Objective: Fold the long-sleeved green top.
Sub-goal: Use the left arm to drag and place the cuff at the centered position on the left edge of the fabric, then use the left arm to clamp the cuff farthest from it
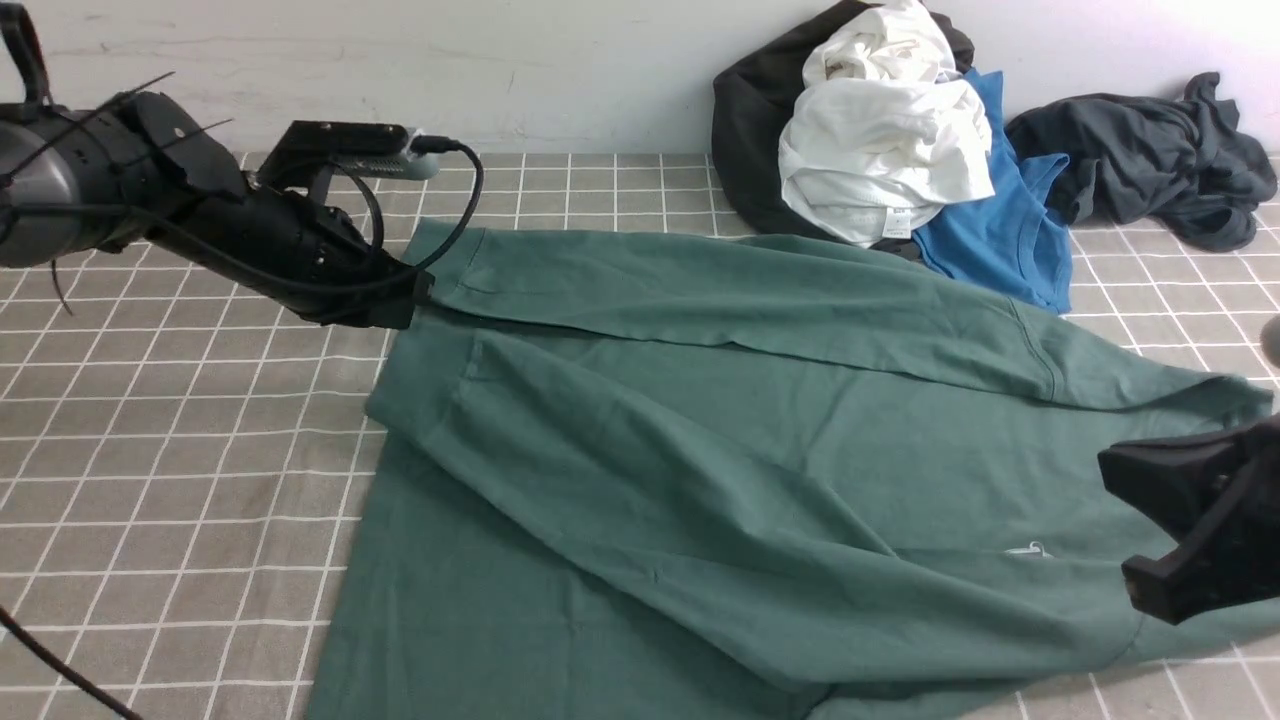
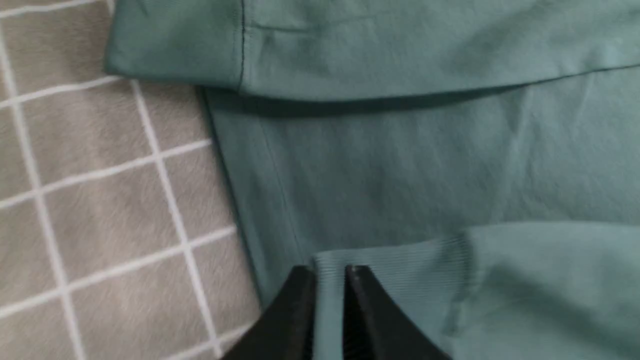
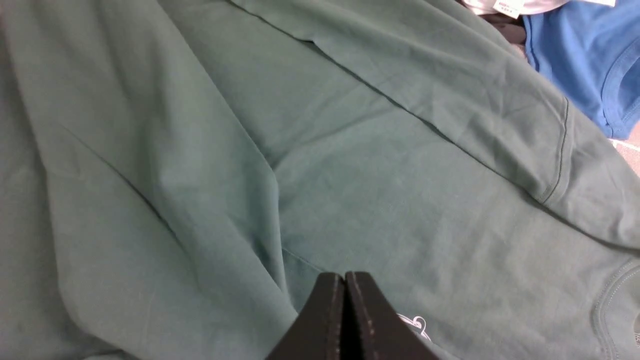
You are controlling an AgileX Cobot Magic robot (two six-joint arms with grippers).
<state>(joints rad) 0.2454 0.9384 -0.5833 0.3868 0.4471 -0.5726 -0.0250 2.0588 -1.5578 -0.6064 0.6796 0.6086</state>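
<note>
Evidently soft and limp, the green long-sleeved top (image 1: 700, 450) lies spread across the grey checked tablecloth (image 1: 180, 480). Its collar points toward the robot's right, and both sleeves are laid over the body. I judge it light and floppy. It should drape and crease rather than hold a line, and it should drag a little on the cloth rather than slide. The ribbed cuffs, hem and shoulder seams look like the best places to pinch, being thicker.

The left gripper (image 2: 330, 272) sits at the near sleeve's ribbed cuff (image 2: 390, 270), with its jaws a little apart and the cuff edge between them. Whether they pinch it or have let go, I cannot tell. The right gripper (image 3: 345, 280) is closed on nothing, above the chest beside the small white print (image 3: 415, 324), a line drawing with no legible words.

Behind, a white garment (image 1: 880, 130) shows a neck label (image 1: 897, 222), its writing too small to read. It lies on a blue T-shirt (image 1: 1000, 220).
</note>
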